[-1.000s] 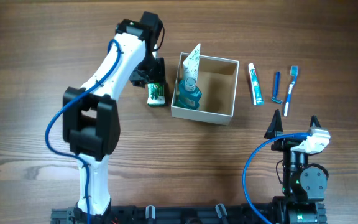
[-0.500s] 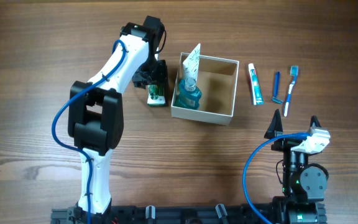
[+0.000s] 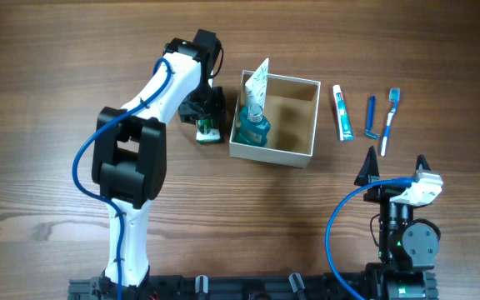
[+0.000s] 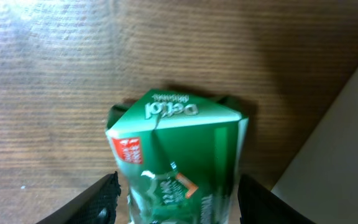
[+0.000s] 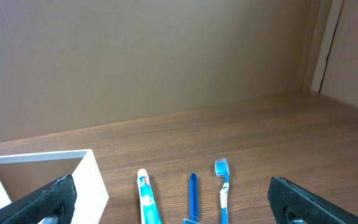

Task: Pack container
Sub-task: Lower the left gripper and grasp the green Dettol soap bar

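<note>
The container (image 3: pixel 272 155) is a white-walled box with a brown inside at the table's middle. It holds a teal bottle (image 3: pixel 252 129) and a white tube (image 3: pixel 259 79). A green Dettol soap pack (image 3: pixel 209 131) lies just left of the container. My left gripper (image 3: pixel 206 114) is over the pack. In the left wrist view its fingers (image 4: pixel 176 202) are open and straddle the pack (image 4: pixel 179 149), with the container's wall (image 4: pixel 344 155) at the right. My right gripper (image 3: pixel 394 171) is open and empty near the front right, and shows open in its wrist view (image 5: pixel 179 208).
A toothpaste tube (image 3: pixel 342 112), a blue razor (image 3: pixel 371 117) and a blue toothbrush (image 3: pixel 389 121) lie in a row right of the container. They also show in the right wrist view: toothpaste (image 5: pixel 146 199), razor (image 5: pixel 193 193), toothbrush (image 5: pixel 223 183).
My left gripper has lowered onto the soap pack, now covering its far end. The right arm has not moved.
</note>
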Action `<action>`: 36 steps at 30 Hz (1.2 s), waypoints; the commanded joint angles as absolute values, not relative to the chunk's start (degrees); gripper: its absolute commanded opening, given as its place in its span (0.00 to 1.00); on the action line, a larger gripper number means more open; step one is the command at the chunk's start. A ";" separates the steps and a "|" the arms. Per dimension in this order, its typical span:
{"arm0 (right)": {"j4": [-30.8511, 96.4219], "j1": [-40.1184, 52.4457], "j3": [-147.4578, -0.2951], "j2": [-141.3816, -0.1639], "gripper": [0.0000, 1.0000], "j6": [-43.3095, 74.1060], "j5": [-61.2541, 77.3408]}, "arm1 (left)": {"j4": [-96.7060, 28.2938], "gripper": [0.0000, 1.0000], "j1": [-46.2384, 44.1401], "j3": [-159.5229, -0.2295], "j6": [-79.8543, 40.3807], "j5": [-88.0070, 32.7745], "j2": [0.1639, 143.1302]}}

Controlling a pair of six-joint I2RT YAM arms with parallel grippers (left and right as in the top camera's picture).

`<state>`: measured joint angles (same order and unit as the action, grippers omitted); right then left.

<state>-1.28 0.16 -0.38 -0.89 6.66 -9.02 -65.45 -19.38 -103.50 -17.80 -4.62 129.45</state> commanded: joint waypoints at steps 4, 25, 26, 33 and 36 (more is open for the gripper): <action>-1.34 0.08 -0.30 -0.27 1.00 7.66 -8.75 | -64.18 0.63 -22.96 -103.07 -18.09 -2.00 130.21; -1.32 0.08 -0.30 -0.27 1.00 7.64 -8.75 | -66.43 0.38 -22.59 -103.07 -22.79 -0.62 134.28; -1.34 0.08 -0.30 -0.27 1.00 7.66 -8.75 | -66.43 0.32 -22.59 -103.07 -22.81 -0.62 134.28; -1.34 0.08 -0.30 -0.27 1.00 7.64 -8.75 | -67.13 0.04 -20.47 -103.11 -22.98 -0.58 134.19; -1.32 0.08 -0.30 -0.27 1.00 7.66 -8.75 | -68.18 0.04 -17.52 -103.42 -22.98 -0.58 133.25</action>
<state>-1.28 0.16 -0.38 -0.89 6.63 -9.04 -68.84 -21.17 -105.06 -23.05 0.01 128.97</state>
